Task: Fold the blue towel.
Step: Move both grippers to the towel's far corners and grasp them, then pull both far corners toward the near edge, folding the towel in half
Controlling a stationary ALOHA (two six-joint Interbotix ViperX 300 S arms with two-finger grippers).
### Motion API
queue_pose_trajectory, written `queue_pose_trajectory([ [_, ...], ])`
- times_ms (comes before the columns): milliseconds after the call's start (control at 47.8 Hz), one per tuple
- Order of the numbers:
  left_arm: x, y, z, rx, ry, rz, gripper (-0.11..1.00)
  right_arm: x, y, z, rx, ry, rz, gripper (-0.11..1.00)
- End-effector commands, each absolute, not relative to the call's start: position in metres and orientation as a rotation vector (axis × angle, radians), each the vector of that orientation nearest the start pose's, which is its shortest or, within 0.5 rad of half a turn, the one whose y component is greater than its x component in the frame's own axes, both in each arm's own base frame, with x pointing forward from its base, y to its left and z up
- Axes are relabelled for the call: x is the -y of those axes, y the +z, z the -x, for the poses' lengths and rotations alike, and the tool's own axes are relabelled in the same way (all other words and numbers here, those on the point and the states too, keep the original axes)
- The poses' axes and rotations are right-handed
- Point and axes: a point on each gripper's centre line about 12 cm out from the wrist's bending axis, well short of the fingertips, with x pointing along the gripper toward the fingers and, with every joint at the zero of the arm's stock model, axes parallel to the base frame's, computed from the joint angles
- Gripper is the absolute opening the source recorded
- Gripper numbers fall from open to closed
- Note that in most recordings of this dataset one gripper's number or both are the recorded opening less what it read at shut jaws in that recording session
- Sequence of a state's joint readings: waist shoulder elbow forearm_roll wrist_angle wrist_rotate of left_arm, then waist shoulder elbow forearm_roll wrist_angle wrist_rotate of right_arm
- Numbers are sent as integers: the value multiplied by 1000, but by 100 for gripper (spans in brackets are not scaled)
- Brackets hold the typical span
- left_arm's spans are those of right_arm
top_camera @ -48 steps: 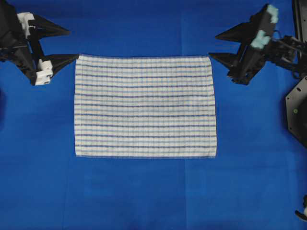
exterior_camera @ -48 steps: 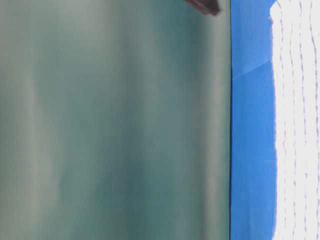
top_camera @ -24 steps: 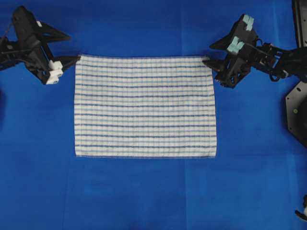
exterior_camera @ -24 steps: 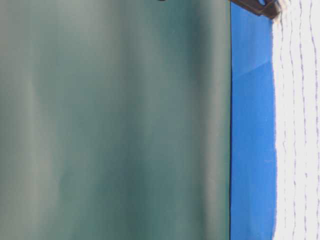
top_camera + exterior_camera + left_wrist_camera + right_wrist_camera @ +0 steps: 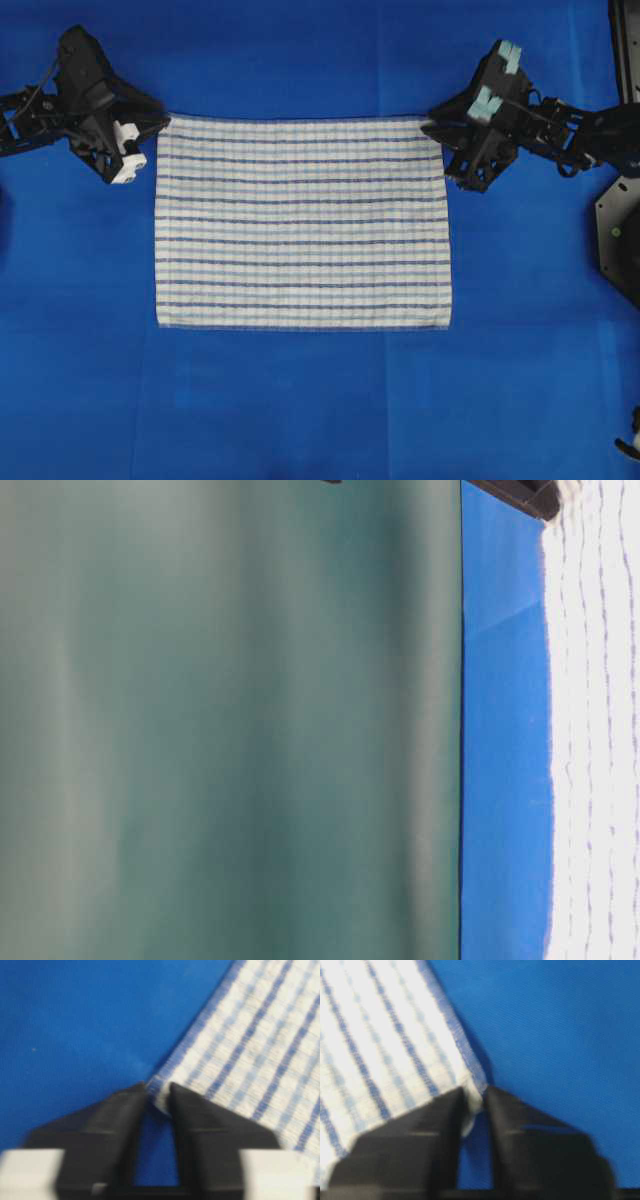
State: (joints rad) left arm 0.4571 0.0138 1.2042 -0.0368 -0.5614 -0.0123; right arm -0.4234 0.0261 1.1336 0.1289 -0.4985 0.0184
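Left gripper [image 5: 160, 124] and right gripper [image 5: 432, 128] each pinch a top corner of the flat towel [image 5: 302, 222]; blue table cover [image 5: 300, 400] surrounds it.

Left gripper [image 5: 157, 1096], black fingers [image 5: 112, 1120] nearly together, pinching the corner of the blue-striped white towel [image 5: 250, 1045]. Towel lies flat toward upper right on the blue surface [image 5: 75, 1020].

Even, bright light fills the overhead view, which is sharp throughout, with only thin soft shadows under the black arms at the upper corners. The table-level view is hazy: a blurred grey-green surface [image 5: 230, 720] covers its left two-thirds. Both wrist views are soft, the black plastic fingers [image 5: 190, 1125] at the bottom most out of focus.
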Motion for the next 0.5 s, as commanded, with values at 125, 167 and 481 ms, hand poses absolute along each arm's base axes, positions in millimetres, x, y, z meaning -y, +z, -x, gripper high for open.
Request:
queue_pose_trajectory([
  [125, -113, 77, -240, -617, 451, 174, 0, 121, 82, -256, -608, -503, -237, 7],
  [167, -113, 78, -241, -616, 449, 174, 0, 121, 82, -257, -606, -504, -237, 6],
  [481, -112, 87, -247, -582, 432, 146, 0, 123, 88, -262, -586, -500, -232, 7],
])
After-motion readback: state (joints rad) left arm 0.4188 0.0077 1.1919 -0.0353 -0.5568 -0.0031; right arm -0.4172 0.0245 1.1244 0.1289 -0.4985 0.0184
